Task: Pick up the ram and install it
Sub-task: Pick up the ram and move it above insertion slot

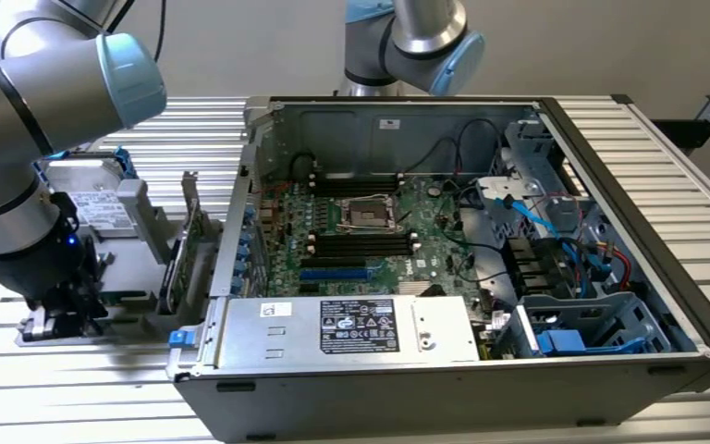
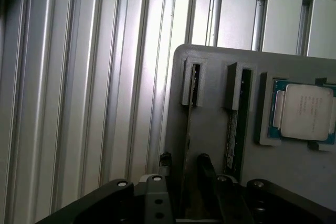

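Between the jaws of the gripper (image 2: 185,165) stands the ram (image 2: 189,124), thin edge up. The jaws are apart, with one finger (image 2: 165,162) on each side of the stick. A little gap shows, so I think they have not squeezed it yet. The ram sits in a narrow slot holder on the gray tray (image 2: 210,64). That holder keeps it standing straight, so fingers can slip down both flat sides. Just past one jaw, a second ram stick (image 2: 234,129) stands in its own holder. Farther out past that same jaw, a processor chip (image 2: 302,111) lies flat in its pocket. Well away from the jaws sits the open computer case (image 1: 454,407). Its black memory slots (image 1: 358,242) face up, so a stick can be pushed straight down into them. The ram is not lifted yet.
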`<act>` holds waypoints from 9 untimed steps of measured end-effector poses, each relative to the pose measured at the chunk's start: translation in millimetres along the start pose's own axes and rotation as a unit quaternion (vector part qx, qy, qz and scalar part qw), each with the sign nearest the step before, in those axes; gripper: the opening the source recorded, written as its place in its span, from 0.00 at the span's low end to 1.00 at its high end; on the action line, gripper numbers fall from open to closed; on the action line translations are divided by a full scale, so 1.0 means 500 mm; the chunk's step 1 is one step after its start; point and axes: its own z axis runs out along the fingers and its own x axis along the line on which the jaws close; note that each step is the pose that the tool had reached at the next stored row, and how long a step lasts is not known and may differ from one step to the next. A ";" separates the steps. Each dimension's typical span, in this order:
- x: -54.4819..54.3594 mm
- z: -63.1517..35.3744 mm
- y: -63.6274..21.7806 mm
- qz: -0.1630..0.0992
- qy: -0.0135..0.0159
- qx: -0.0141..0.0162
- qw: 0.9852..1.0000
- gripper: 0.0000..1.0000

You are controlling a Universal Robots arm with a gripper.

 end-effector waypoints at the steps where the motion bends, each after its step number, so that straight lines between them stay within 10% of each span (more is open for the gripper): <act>1: 0.000 0.000 0.000 0.000 0.000 0.000 1.000 0.28; 9: 0.000 0.001 0.000 0.003 0.000 0.000 1.000 0.14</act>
